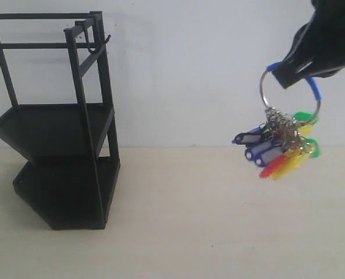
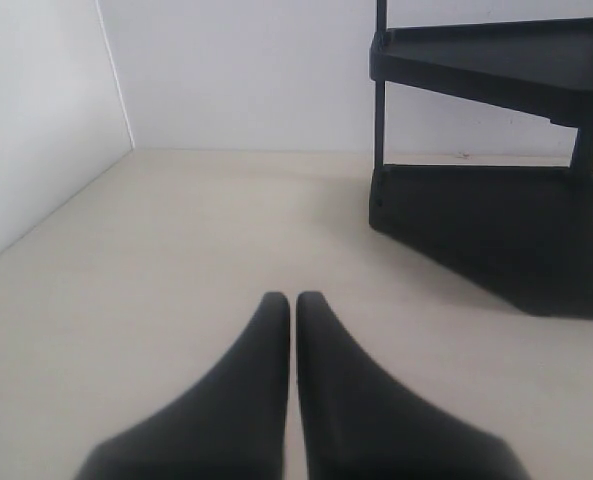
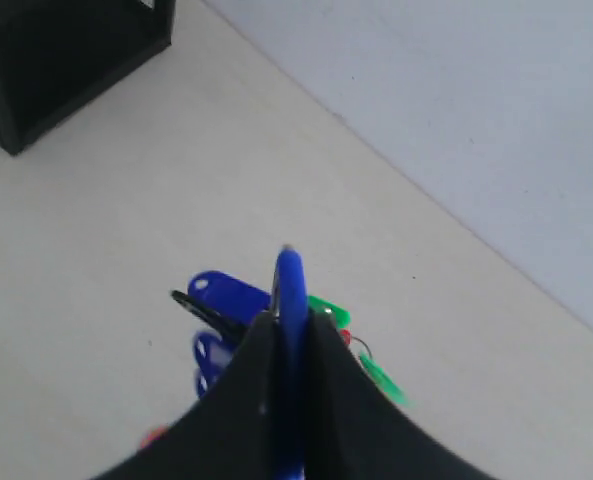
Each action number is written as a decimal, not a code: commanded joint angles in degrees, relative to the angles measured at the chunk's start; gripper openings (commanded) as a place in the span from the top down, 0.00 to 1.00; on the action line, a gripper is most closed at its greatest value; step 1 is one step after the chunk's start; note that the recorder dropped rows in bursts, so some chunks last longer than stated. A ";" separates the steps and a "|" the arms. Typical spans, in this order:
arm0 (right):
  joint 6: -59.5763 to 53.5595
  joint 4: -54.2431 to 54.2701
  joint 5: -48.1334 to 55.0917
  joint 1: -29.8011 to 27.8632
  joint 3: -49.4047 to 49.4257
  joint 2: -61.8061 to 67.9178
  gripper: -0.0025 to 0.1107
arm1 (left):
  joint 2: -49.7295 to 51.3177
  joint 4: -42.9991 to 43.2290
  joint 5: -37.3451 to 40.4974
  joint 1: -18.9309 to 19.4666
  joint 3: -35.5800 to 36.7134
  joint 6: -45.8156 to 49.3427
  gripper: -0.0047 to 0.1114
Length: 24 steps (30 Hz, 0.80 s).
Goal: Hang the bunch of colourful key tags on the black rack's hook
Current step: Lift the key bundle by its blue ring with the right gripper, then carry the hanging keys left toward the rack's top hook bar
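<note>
The colourful key tag bunch (image 1: pixel 280 145) hangs in the air at the right, well above the table, its blue, yellow, red and green tags dangling from a large ring. My right gripper (image 1: pixel 294 72) is shut on the ring's blue loop; in the right wrist view the loop (image 3: pixel 290 285) sticks out between the fingers of the right gripper (image 3: pixel 292 322), tags below. The black rack (image 1: pixel 59 125) stands at the far left, its hook (image 1: pixel 96 46) jutting from the top rail. My left gripper (image 2: pixel 293 298) is shut and empty, low over the table, with the rack's lower trays (image 2: pixel 496 225) ahead of it.
A white wall (image 1: pixel 189 70) runs behind the beige table (image 1: pixel 207 232). A second white wall (image 2: pixel 36 120) borders the table on one side in the left wrist view. A wide gap of table separates the bunch from the rack.
</note>
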 commanded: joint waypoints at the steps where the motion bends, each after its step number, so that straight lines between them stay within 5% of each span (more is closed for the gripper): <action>1: 9.36 -4.75 -3.81 0.98 -0.32 -0.36 0.98 | 0.20 0.01 -0.03 -0.07 -0.14 -0.32 0.92; 3: -4.61 -0.37 -0.94 2.59 -0.32 0.01 0.98 | 0.20 0.01 -0.03 -0.07 -0.14 -0.32 0.92; 7: 13.98 -10.01 -4.53 1.45 -0.32 0.01 0.98 | 0.20 0.01 -0.03 -0.07 -0.14 -0.32 0.92; 10: -3.70 -2.23 -1.85 3.24 -0.32 0.01 0.98 | 0.20 0.01 -0.03 -0.07 -0.14 -0.32 0.92; 13: 15.67 -10.35 -5.91 1.39 -0.32 0.01 0.98 | 0.20 0.01 -0.03 -0.07 -0.14 -0.32 0.92; 16: -3.84 0.02 -2.44 2.93 -0.32 0.48 0.98 | 0.20 0.01 -0.03 -0.07 -0.14 -0.32 0.92; 20: 9.68 -0.23 -8.00 2.49 -0.32 1.44 0.98 | 0.20 0.01 -0.03 -0.07 -0.14 -0.32 0.92; 24: -2.69 11.93 -15.72 8.10 -0.32 2.95 0.98 | 0.20 0.01 -0.03 -0.07 -0.14 -0.32 0.92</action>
